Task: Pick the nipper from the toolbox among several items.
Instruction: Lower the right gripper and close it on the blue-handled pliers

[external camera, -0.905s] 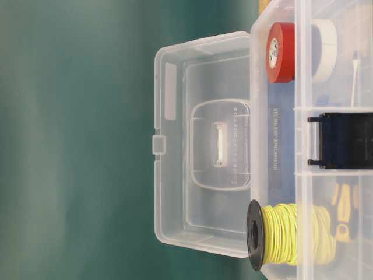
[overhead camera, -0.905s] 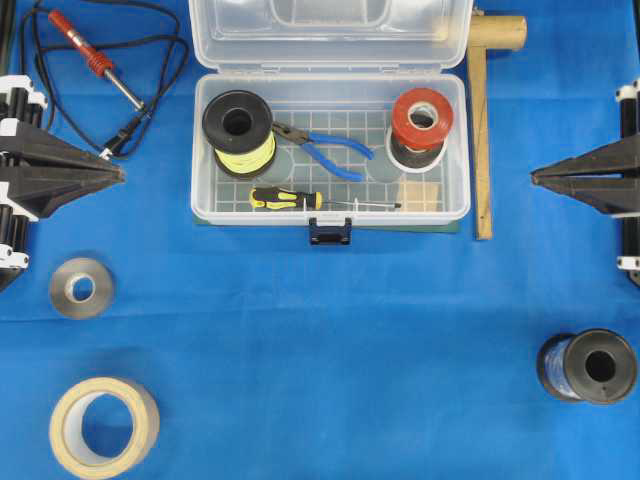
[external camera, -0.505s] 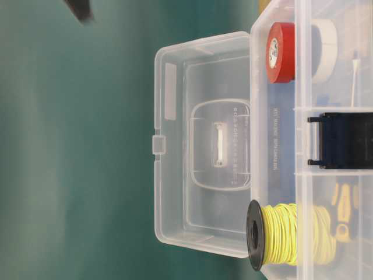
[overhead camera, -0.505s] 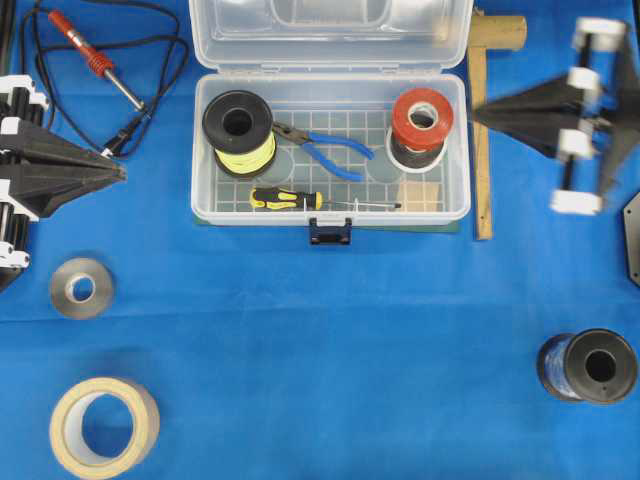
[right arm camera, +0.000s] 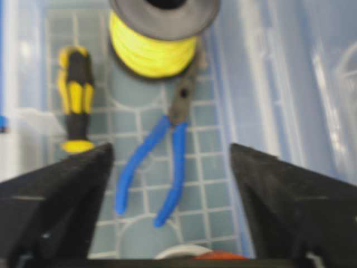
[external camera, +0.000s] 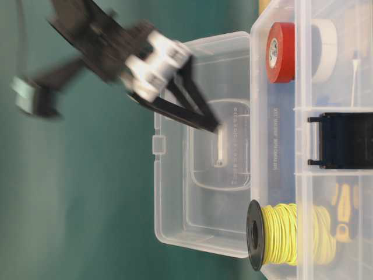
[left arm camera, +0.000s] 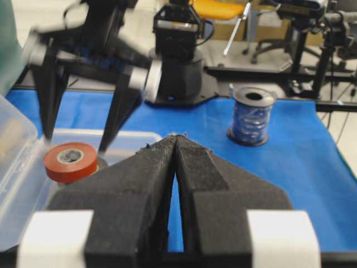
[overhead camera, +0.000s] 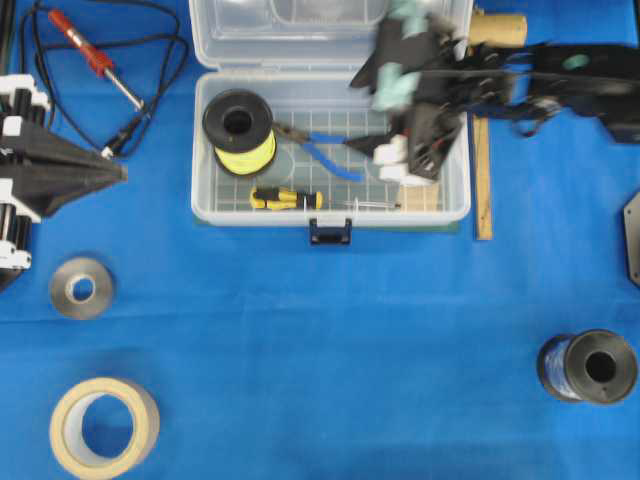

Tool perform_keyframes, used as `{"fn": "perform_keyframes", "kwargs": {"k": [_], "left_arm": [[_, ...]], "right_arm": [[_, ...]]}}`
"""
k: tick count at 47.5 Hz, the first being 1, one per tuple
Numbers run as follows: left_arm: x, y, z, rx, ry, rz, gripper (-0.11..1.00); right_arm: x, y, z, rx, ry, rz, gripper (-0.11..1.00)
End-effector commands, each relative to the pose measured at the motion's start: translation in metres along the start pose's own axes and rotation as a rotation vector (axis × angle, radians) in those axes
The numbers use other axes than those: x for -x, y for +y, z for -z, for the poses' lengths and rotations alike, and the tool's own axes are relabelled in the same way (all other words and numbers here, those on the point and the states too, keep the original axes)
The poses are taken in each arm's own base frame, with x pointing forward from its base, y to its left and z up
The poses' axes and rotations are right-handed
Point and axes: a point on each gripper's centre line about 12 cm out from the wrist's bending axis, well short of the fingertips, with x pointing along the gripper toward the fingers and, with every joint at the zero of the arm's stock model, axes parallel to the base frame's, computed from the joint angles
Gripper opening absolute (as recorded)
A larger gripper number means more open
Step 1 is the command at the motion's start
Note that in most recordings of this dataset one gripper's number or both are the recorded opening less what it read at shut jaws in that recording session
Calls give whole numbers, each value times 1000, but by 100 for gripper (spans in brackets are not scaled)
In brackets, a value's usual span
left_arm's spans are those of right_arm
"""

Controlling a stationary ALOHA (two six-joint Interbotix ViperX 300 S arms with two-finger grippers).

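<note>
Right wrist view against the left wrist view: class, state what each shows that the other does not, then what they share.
Only the right wrist view shows the nipper, the yellow wire spool and the screwdriver. Only the left wrist view shows the shut left gripper and a blue wire spool. Both show the toolbox, the red tape roll and the open right gripper.
</note>
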Motion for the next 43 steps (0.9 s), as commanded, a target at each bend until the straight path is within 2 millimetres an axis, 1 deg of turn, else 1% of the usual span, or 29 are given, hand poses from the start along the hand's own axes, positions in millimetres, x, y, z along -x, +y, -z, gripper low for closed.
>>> {"fn": "perform_keyframes", "kwargs": {"k": [1, 3, 7, 17, 23, 28, 31, 32, 38, 40, 41, 43], "left_arm": [[-2, 0, -2, 3, -3, 1, 0], [-2, 0, -2, 3, -3, 0, 0], [-2, 0, -1, 2, -1, 1, 0], [-1, 0, 1, 4, 5, -1, 0], [-1, 0, 3, 6, 8, -1, 0], [-1, 0, 3, 9, 11, 0, 0], [-1, 0, 4, 9, 12, -1, 0], [-1, 0, 4, 9, 14, 0, 0], [-1, 0, 4, 9, 14, 0, 0], [-1, 0, 4, 9, 14, 0, 0], [-1, 0, 4, 9, 14, -2, 0], [-1, 0, 4, 9, 12, 0, 0]], "right_arm": [[-18, -6, -5, -11, 19, 11, 76], [-28, -8, -1, -13, 40, 13, 75], [-49, -10, 8, -15, 80, 16, 77], [-86, -14, 29, -25, 164, 21, 77], [-103, -17, 40, -27, 201, 24, 77], [-111, -17, 45, -14, 218, 23, 74], [-112, -17, 46, -1, 222, 21, 67], [-112, -17, 46, 3, 223, 20, 62], [-112, -12, 45, 40, 225, 11, 25], [-112, -12, 45, 44, 225, 9, 15], [-112, -11, 45, 47, 225, 8, 13], [-112, -10, 45, 47, 224, 5, 13]]}}
